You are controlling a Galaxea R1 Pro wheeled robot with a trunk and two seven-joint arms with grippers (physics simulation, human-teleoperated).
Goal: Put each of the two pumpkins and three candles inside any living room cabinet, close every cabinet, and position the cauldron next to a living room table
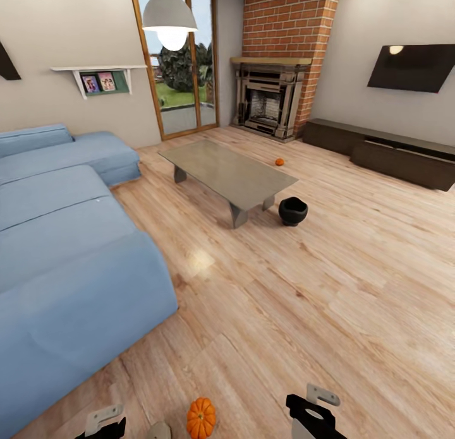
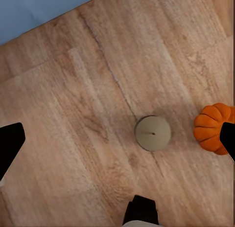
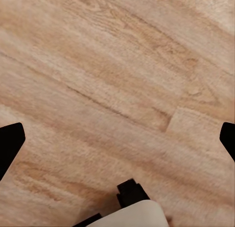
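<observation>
Left claw (image 2: 117, 134) hanging spread over a candle (image 2: 153, 133).
A pumpkin (image 2: 211, 127) is lying at the candle's 3 o'clock; right claw (image 3: 117, 139) also spread.

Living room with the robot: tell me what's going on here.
The robot stands on the wood floor beside the blue sofa, holding nothing. Its left gripper hangs open over a candle standing next to a pumpkin; the right gripper is open over bare boards. Farther off, the cauldron sits by the low table, a second pumpkin lies beyond it, and the dark cabinet runs along the wall.
</observation>
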